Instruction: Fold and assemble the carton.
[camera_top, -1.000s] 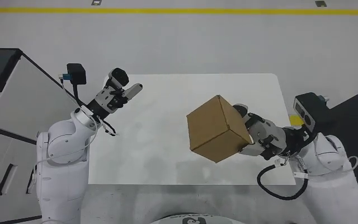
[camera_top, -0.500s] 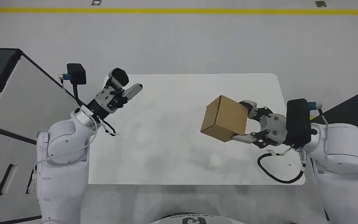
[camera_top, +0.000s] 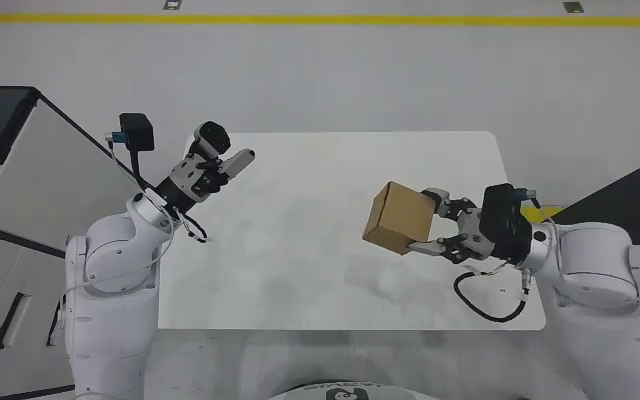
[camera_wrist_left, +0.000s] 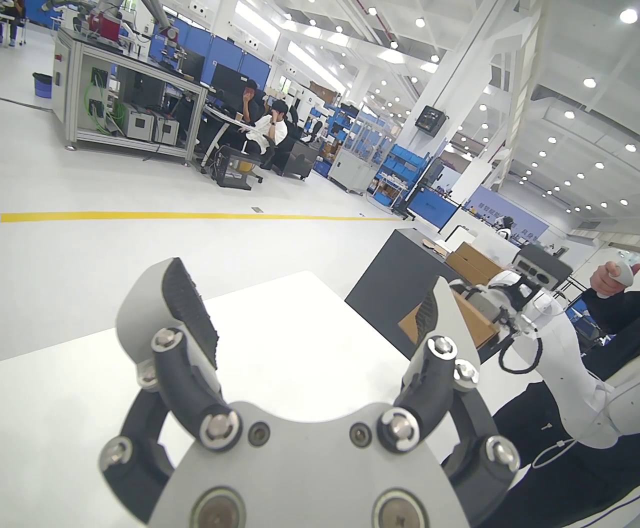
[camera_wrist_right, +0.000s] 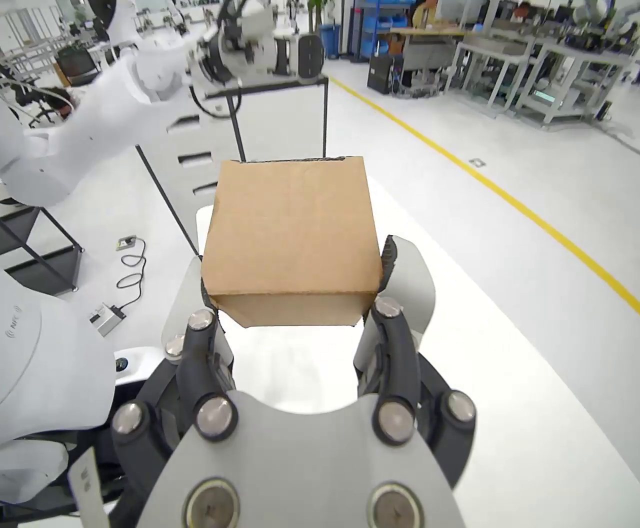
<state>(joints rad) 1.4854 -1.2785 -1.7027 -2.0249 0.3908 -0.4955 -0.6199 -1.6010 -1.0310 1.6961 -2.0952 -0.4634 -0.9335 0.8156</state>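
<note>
Currently held: a closed brown cardboard carton (camera_top: 400, 217) is sitting in the grasp of the right gripper (camera_top: 428, 220), over the right part of the white rectangular table (camera_top: 300, 290).
Right gripper: in its own wrist view the right gripper (camera_wrist_right: 295, 270) is clamping the carton (camera_wrist_right: 292, 225) from two opposite sides, one finger pressing on each side wall, with the table (camera_wrist_right: 300, 350) lying beneath.
Carton's pose: it is hanging tilted, with the top face and one side face showing from above. Its lower edge is clear of the table.
Left gripper: the left gripper (camera_top: 232, 163) is hovering at the far left corner of the table, well apart from the carton. In its wrist view the left gripper (camera_wrist_left: 307, 285) is standing with fingers spread wide and nothing between them. The carton (camera_wrist_left: 477, 322) is showing small beyond one fingertip, across the table (camera_wrist_left: 280, 340).
Change, carton: a second ago it was raised high toward the top camera and looming large over the table's middle. It is now sitting lower and farther toward the right edge.
Change, right arm: it is drawing back and down, with the wrist now turned more level.
Change, left arm: it is staying exactly where it was.
</note>
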